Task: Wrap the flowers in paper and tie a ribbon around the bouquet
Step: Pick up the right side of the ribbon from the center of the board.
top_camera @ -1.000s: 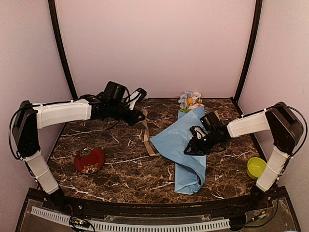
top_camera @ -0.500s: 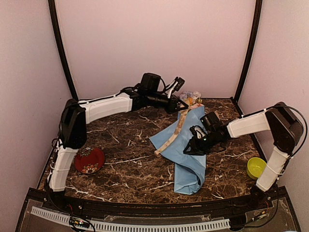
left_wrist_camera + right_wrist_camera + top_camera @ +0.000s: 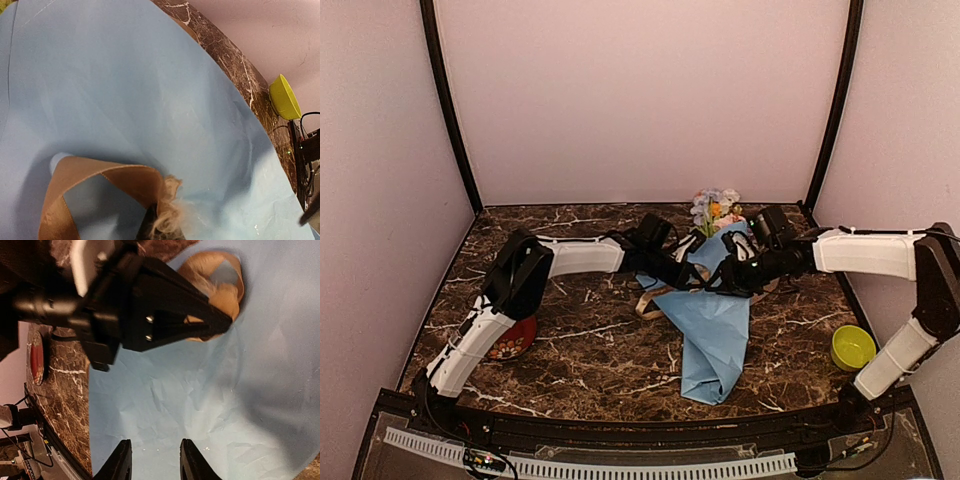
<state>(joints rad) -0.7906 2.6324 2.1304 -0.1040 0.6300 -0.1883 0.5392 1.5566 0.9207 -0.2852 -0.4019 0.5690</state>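
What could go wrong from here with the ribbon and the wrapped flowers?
The left gripper pinches the ribbon close to its frayed end, so the ribbon may slip out. The right gripper stands open over the paper without clamping it, so the wrap may loosen. The two grippers are very near each other, so they may collide.

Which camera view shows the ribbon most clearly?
Left wrist: the ribbon loops large over the paper. Right wrist shows its loop partly behind the left gripper; top external shows only a small tan strip.
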